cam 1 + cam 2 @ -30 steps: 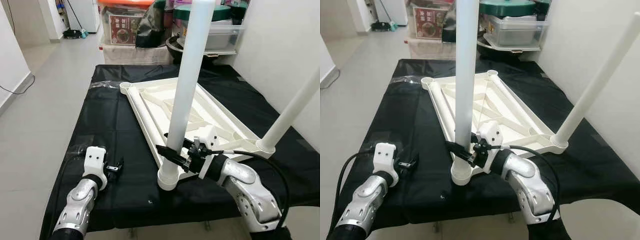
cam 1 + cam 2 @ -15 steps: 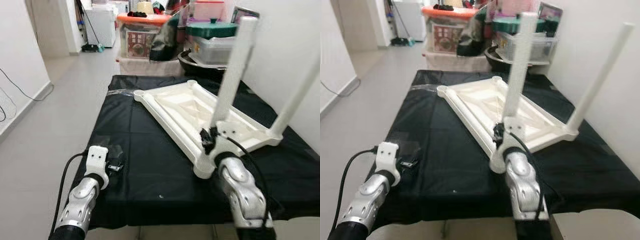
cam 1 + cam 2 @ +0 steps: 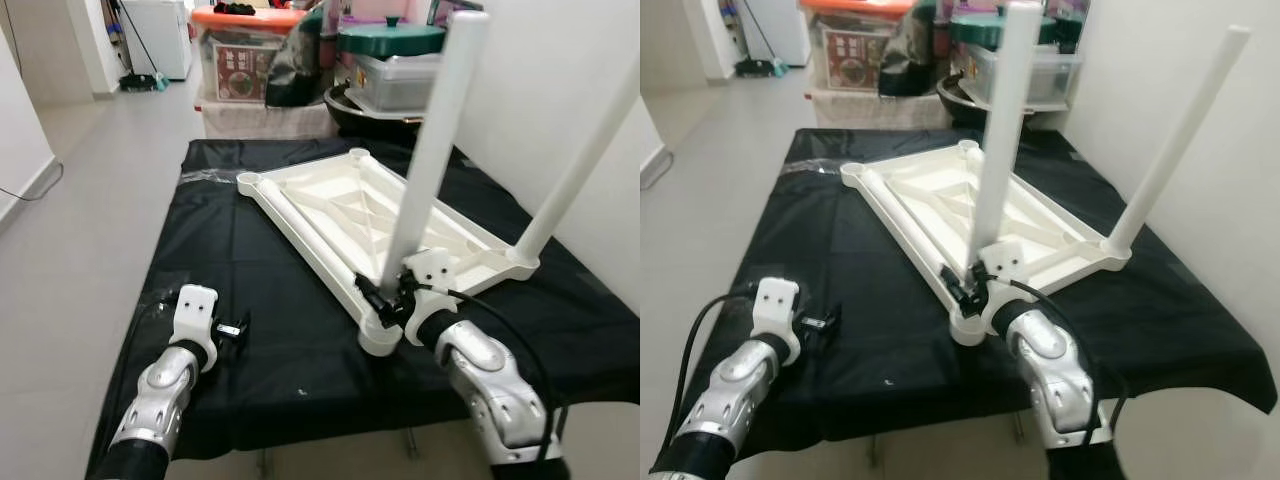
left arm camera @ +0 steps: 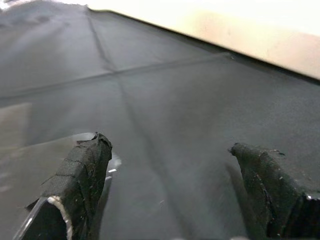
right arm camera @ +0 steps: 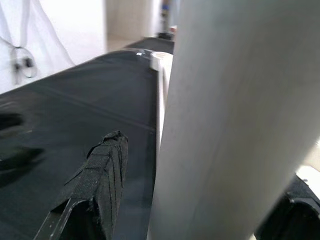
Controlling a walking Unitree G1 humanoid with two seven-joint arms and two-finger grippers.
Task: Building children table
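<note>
black-draped table (image 3: 250,300) carries an upturned white children table (image 3: 340,215)

right gripper (image 3: 385,300): was clamped low on the near table leg (image 3: 430,160) from the side a second ago, now straight behind its base, fingers either side
near table leg: stood straight, now leans away towards the far right
camera: pulled back, whole scene shifted

tabletop (image 3: 345,205) upturned on cloth (image 3: 240,270), bins (image 3: 250,60) behind

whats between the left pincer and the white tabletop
Bare black cloth, seen in the left eye view; the open left pincer hovers low over it, apart from the upturned tabletop.
</note>
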